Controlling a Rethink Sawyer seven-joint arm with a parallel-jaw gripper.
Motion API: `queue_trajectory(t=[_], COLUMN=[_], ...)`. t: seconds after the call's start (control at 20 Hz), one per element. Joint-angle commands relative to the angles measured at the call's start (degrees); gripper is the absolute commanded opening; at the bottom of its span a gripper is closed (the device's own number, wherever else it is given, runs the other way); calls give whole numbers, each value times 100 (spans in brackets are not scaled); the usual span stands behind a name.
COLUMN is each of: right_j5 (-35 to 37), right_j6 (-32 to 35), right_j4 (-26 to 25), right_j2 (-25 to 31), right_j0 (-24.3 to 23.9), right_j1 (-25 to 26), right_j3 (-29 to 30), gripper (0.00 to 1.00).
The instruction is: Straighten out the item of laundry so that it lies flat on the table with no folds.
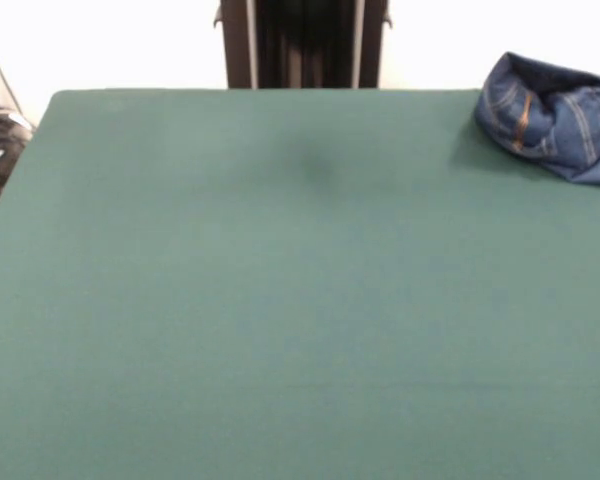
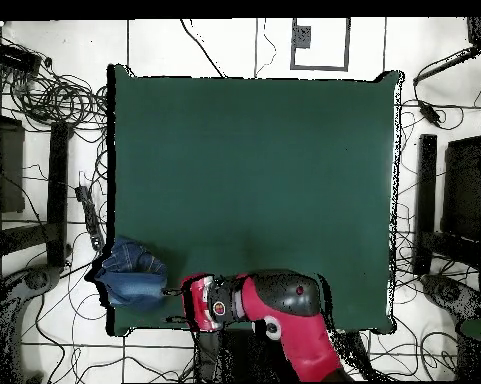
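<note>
The item of laundry, a small pair of blue jeans with tan stitching, lies bunched in a heap at the far right corner of the green table. In the overhead view the item of laundry sits at the lower left corner of the table, and part of it hangs past the table's edge. My gripper is high above the table, off to the side of the heap, pointing at it from the right. It is open, with its fingertips clear of the cloth. The front view does not show the gripper clearly.
The red arm reaches along the table's bottom edge in the overhead view. Cables and dark equipment lie on the floor around the table. A dark stand rises behind the table's far edge.
</note>
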Motion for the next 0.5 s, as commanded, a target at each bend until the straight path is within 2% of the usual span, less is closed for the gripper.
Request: queue_trajectory(t=[0.05,0.2,0.25,0.3,0.35,0.45,0.5], right_j5=[-954,-1045,-958,-1027,-1123,-1295,-1470], right_j6=[-357,-150,-125,-121,-105,-97,-151], right_j4=[-1770,-1871,-1778,-1737,-1824,-1634,-1346], right_j2=[-448,-450,-377,-332,-347,-203,-44], right_j0=[178,259,223,206,144,119,115], right_j1=[-158,33,-229,-240,-18,-24,2], right_j3=[-572,-770,-570,-529,-626,-495,-353], gripper=[100,100,100,100,100,100,100])
